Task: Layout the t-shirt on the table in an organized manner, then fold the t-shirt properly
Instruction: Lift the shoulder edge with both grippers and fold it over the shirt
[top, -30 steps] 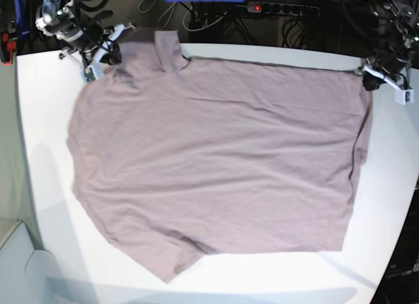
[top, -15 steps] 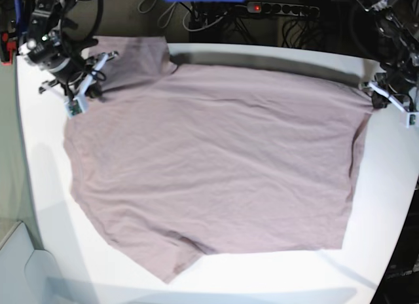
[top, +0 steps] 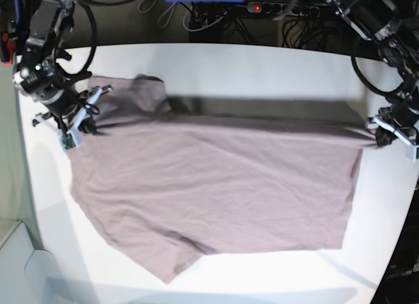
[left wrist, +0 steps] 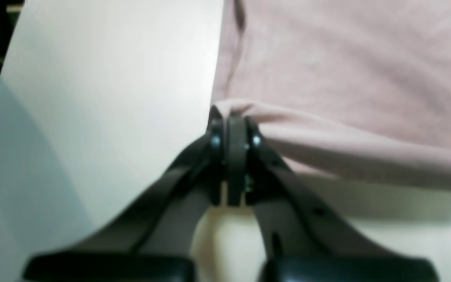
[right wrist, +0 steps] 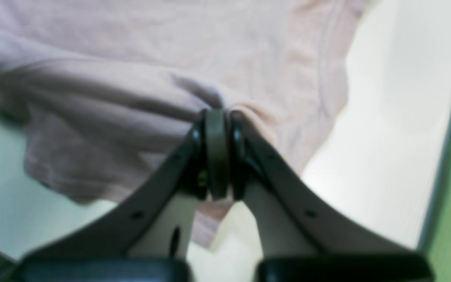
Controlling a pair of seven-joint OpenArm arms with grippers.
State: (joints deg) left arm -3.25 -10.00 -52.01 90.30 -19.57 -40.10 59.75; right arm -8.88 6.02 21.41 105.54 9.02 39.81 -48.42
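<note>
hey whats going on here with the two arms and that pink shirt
A two-armed robot is working on a pink t-shirt spread over a white table. Each hand is shut on the shirt's far edge: the right hand at one end, the left hand at the other. That edge is lifted off the table and stretched between them, while the near part lies flat. No fold is finished yet.

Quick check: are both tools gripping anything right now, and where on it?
Yes. Both hold the t-shirt along its far edge: the left tool pinches the hem corner, the right tool a fold near the sleeve end.
</note>
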